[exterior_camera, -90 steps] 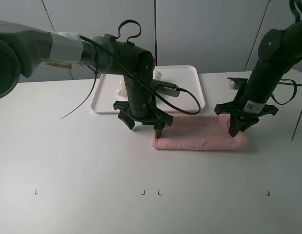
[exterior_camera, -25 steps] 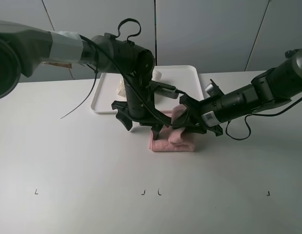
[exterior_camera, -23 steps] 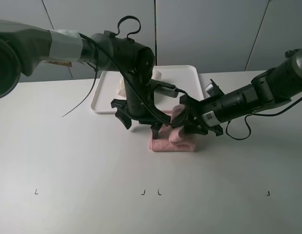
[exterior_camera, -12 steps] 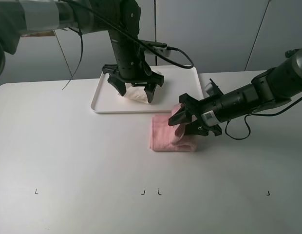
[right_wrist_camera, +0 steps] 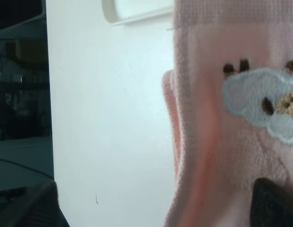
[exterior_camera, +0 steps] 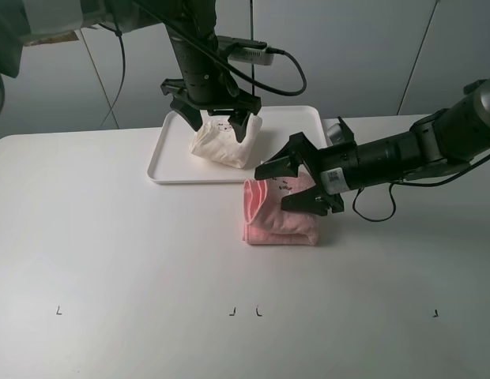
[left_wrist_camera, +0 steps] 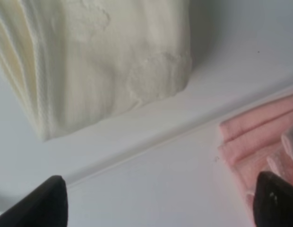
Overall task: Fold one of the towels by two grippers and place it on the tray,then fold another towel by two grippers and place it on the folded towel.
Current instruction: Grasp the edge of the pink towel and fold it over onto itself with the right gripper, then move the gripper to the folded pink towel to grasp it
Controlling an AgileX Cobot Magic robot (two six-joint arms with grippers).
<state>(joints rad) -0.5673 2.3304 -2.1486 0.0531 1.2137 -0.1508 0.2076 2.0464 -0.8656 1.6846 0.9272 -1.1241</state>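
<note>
Pink towel (exterior_camera: 278, 215), folded, on the surface just beside the tray (exterior_camera: 162, 162); right gripper (exterior_camera: 296, 183) fingers spread over it. Left gripper (exterior_camera: 214, 120) fingers spread above the cream towel (exterior_camera: 221, 143) in the tray.

Cream towel (exterior_camera: 224, 140) and pink towel (exterior_camera: 270, 215): soft looped terry cloth, matt; tray (exterior_camera: 295, 150): smooth white plastic, slight sheen; table (exterior_camera: 134, 268): smooth matt white.
</note>
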